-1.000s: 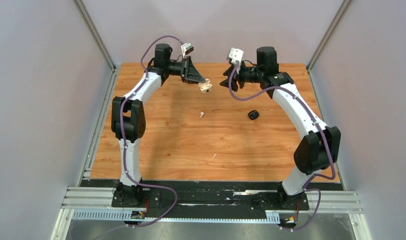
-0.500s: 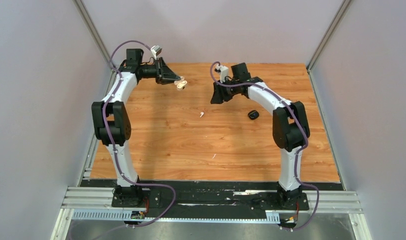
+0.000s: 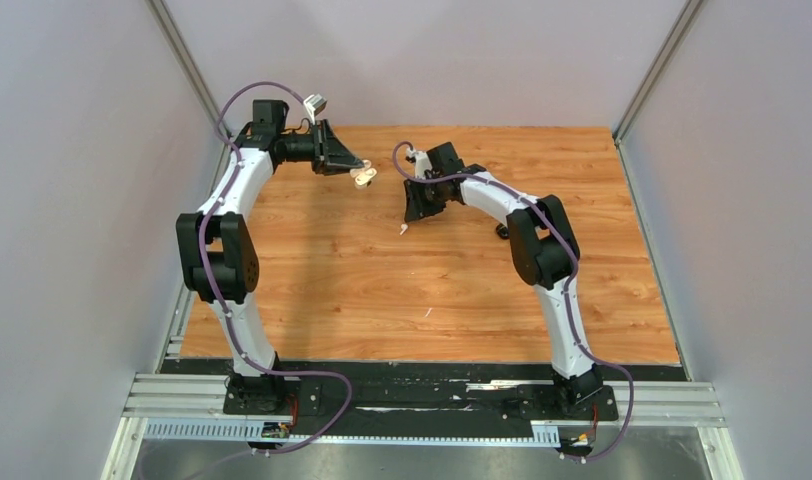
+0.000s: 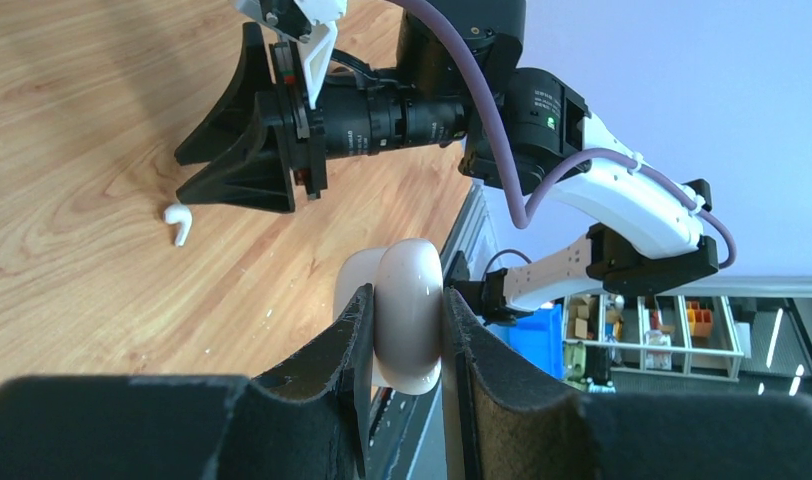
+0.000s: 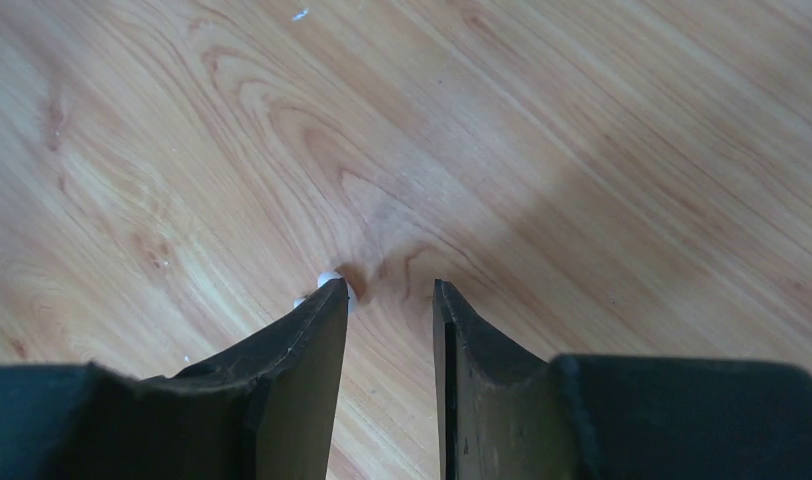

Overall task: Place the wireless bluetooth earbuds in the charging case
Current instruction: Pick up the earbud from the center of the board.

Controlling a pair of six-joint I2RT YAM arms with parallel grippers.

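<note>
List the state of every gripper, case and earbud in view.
White glossy plastic charging case: clamped in the left gripper, off the wooden table, seemingly hinged open.
Left gripper: shut on the case.
Small white short-stemmed earbud: loose on the table, outside the case.
Right gripper: open, empty, tips beside the earbud.

Pale grey-lilac panels (image 3: 72,180) are enclosing a wood-grain tabletop (image 3: 382,310), with aluminium rails (image 3: 172,398) running along its near edge. Beyond the table's side, what may be shelving (image 4: 682,335) with bins is showing, blurred.
</note>
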